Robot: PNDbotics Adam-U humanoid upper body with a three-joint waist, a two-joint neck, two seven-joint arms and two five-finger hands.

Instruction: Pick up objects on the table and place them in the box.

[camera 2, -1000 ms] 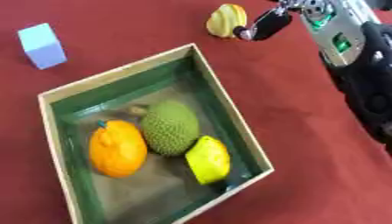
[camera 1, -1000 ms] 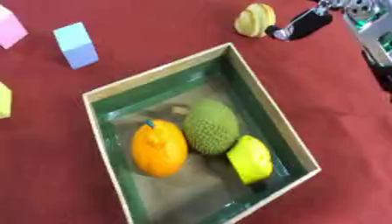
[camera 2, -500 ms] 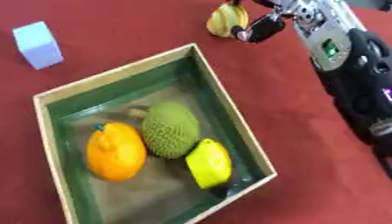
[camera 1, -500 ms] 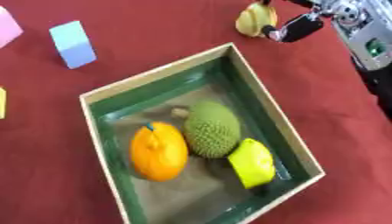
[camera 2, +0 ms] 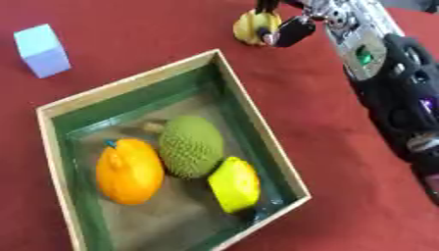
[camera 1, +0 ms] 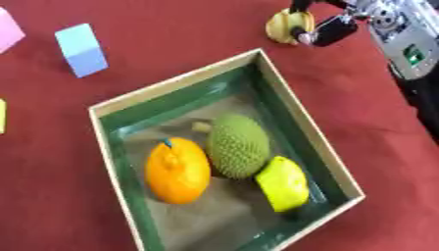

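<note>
Both views come from one stereo pair in the robot's head, looking steeply down and close onto a red table point(camera 1: 171, 44), which lies askew. They share nearly everything: the box point(camera 1: 296, 117) with its fruit sits in the middle, and the right arm point(camera 2: 386, 88) enters from the upper right. The left eye takes in more table at the left, including a pink block point(camera 1: 9, 29); the right eye shows more of the arm.

The right hand point(camera 2: 287, 27) partly hides the yellow object point(camera 2: 251, 27); its grip is unclear.
</note>
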